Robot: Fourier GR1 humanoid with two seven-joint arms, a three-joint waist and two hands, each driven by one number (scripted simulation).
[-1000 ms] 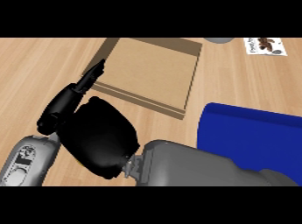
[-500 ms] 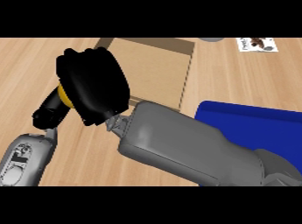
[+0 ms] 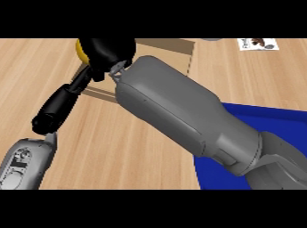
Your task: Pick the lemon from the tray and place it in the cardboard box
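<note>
Because its fingers curl round the lemon, the right hand shows only a sliver of yellow at its nine o'clock edge; the fruit is wrapped in the black hand, which sits at about eleven o'clock in the view, over the cardboard box. That position suits the task: the lemon looks lifted clear of the tray and carried across, so what remains, by my reading, is to lower and release it inside the box. Whether it hangs above the opening or above the near wall I cannot tell, since hand and forearm hide most of the box.

From the hand the grey right forearm runs down toward five o'clock, crossing the blue tray, which lies at four o'clock on the desk.

At about eight o'clock the left hand points its fingers up toward the box, straight and holding nothing, seemingly parked out of the way.

A printed card lies at one o'clock, well apart from the box.
</note>
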